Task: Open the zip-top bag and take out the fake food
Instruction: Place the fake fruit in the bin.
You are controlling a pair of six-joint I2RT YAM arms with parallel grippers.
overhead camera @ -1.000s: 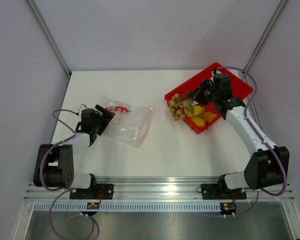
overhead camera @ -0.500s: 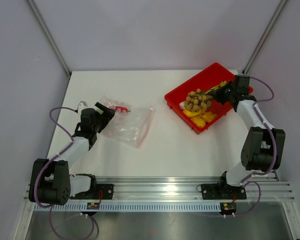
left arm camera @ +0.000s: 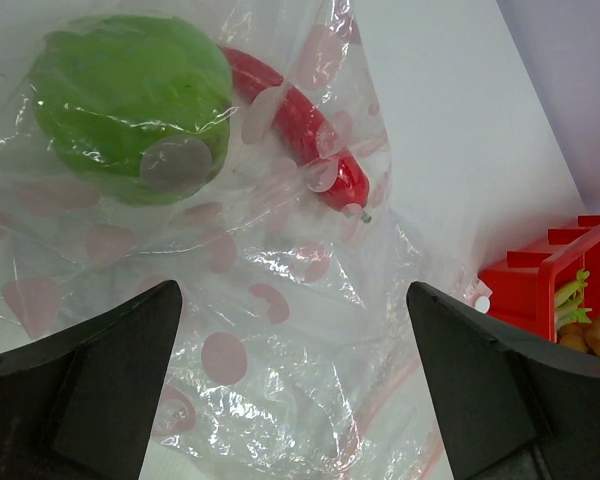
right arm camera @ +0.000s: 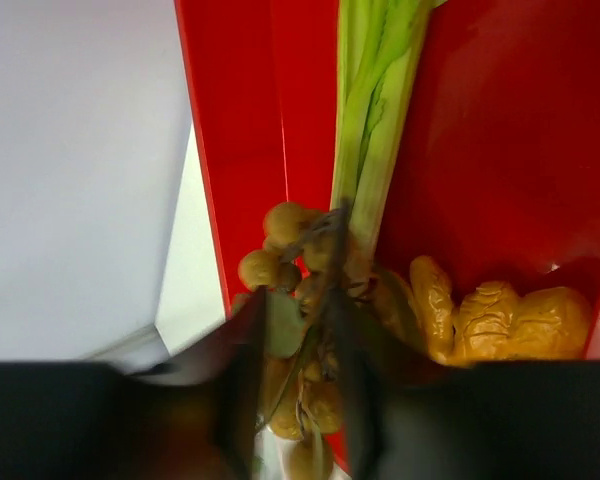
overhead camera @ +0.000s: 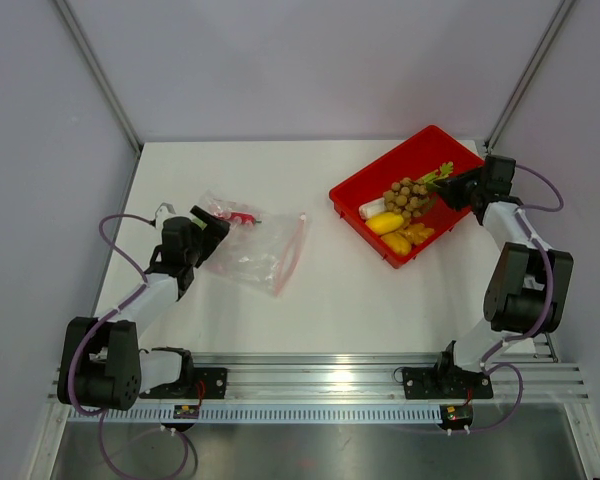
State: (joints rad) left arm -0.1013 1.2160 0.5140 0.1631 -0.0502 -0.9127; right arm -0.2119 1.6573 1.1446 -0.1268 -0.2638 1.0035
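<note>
- Left hand (overhead camera: 210, 222) spread wide, pinching nothing, low over the left end of the zip-top bag (overhead camera: 258, 255), the bag flat on the bench (overhead camera: 330, 300)
- Directly under that hand, inside the bag: a green round fruit (left arm camera: 130, 105) with a red chilli (left arm camera: 302, 128) next to it, crinkled film over both
- Pink-red zip strip (overhead camera: 293, 250) at the bag's far end from the left hand, off to its right
- Left edge of the bench near that hand's outer side; bare white bench to the right of the bag as far as the red tray (overhead camera: 358, 182)
- Right hand (overhead camera: 450, 190) inside the right half of the tray, tray walls close around it, the bench's right edge just behind its wrist
- Cannot tell whether pinching or loose: blurred fingers (right arm camera: 230, 410) a little apart, with the stem of the tan balls (overhead camera: 408, 197) between them
- Ahead of the right hand: celery stalk (right arm camera: 375, 100) along the tray floor, past the balls
- Yellow and orange pieces (overhead camera: 390, 223) off to one side of that hand, by the tray's near wall
</note>
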